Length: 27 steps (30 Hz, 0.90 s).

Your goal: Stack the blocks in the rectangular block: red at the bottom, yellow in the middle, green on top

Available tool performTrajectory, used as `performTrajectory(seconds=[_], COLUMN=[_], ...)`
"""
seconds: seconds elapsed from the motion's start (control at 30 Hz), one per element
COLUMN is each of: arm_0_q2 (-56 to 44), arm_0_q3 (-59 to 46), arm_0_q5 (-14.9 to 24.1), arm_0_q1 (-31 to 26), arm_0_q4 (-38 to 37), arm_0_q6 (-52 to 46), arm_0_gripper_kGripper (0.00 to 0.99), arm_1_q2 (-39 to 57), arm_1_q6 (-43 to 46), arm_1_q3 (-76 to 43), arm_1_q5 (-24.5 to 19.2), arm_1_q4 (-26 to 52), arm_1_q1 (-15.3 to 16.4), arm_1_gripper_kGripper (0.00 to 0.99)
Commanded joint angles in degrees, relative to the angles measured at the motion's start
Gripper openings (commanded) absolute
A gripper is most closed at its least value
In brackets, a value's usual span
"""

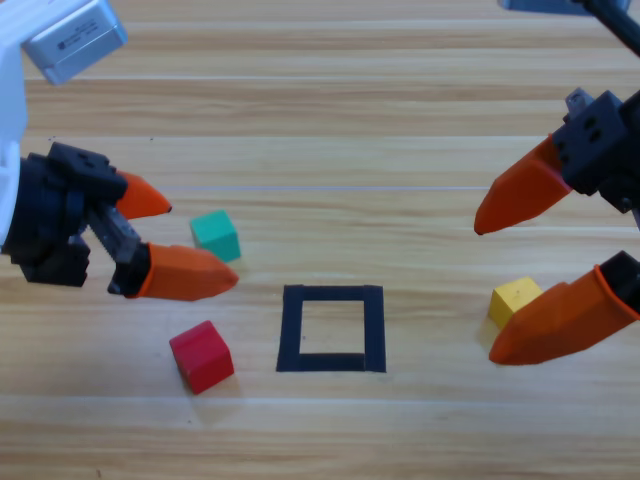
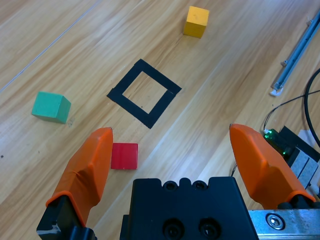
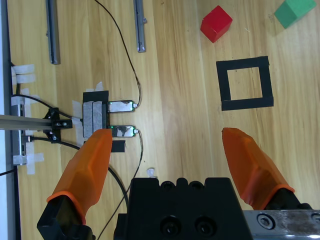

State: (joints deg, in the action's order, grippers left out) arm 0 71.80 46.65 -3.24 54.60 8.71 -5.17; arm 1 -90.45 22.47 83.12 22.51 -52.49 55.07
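Red cube point(image 1: 202, 356) flat—edges skewed to taped square point(image 1: 332, 328).

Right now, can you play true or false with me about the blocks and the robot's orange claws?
1. The black tape square has nothing inside it. True.
2. The red cube sits on top of the green cube. False: all three cubes lie apart on the wooden table, none stacked.
3. The left end effector is open and holds nothing. True.
4. The yellow cube is inside the tape square. False: it lies on the wood to the square's right, near the right end effector.
5. The right end effector is shut on the yellow cube. False: its jaws are wide apart, holding nothing.
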Motion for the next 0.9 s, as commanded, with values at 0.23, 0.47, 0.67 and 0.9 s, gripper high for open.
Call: performTrajectory(seconds=[0.23, 0.47, 0.67, 0.9], arm_0_q2=[-1.8, -2.0, -1.0, 8.1], arm_0_q3=[-2.8, -1.2, 0.7, 6.8], arm_0_q5=[0.6, 6.8, 16.5, 21.0], arm_0_q1=[1.0, 0.9, 1.0, 1.0], arm_0_q4=[0.4, 2.8, 7.6, 18.0], arm_0_q6=[-1.0, -7.1, -22.1, -37.5], arm_0_gripper_kGripper=[0.990, 0.990, 0.990, 0.990], arm_1_q2=[-0.4, -3.7, -14.0, -19.2], arm_1_q6=[-2.6, -7.5, -9.8, -16.8], arm_1_q3=[-2.6, -3.0, -3.1, -4.6], arm_1_q5=[-3.5, -17.6, -23.2, -31.0], arm_1_q4=[-0.8, -0.1, 2.4, 8.5], arm_1_q1=[1.4, -3.0, -10.3, -14.8], arm_1_gripper_kGripper=[0.969, 0.969, 0.969, 0.969])
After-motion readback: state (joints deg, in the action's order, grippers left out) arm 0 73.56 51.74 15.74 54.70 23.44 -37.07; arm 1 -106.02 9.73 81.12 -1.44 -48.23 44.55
